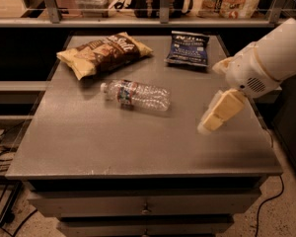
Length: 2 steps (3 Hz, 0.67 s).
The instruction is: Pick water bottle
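The water bottle (pixel 136 94) lies on its side near the middle of the grey table (pixel 113 147). It is clear and ribbed, with its white cap pointing left and a red-and-blue label band. My gripper (pixel 218 113) hangs from the white arm (pixel 264 63) at the right. It points down and left over the table's right part, well to the right of the bottle and apart from it. It holds nothing that I can see.
A brown chip bag (pixel 104 53) lies at the back left and a dark blue chip bag (pixel 188 48) at the back right. A shelf with a rail (pixel 158 19) runs behind the table. Drawers (pixel 143 206) sit under the front edge. Cables lie on the floor at the left.
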Each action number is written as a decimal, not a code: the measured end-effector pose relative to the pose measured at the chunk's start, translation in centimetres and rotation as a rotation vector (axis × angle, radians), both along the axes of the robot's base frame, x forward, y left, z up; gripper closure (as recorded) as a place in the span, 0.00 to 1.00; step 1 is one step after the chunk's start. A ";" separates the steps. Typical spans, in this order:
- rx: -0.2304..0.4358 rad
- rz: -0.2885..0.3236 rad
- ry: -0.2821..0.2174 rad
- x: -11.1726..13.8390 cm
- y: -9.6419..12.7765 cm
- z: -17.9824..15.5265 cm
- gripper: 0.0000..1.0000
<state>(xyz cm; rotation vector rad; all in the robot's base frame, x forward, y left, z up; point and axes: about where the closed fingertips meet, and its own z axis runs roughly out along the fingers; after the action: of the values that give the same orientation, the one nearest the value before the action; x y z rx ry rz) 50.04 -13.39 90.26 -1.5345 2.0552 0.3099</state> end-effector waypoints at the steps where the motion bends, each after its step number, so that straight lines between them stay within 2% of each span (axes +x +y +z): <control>1: 0.100 0.069 -0.024 1.9 3.7 -1.5 0.00; 2: 0.168 0.152 -0.045 3.1 7.5 -2.7 0.00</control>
<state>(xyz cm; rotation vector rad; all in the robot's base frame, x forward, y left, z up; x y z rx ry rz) 53.14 -5.85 87.60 -1.5818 1.8329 0.4883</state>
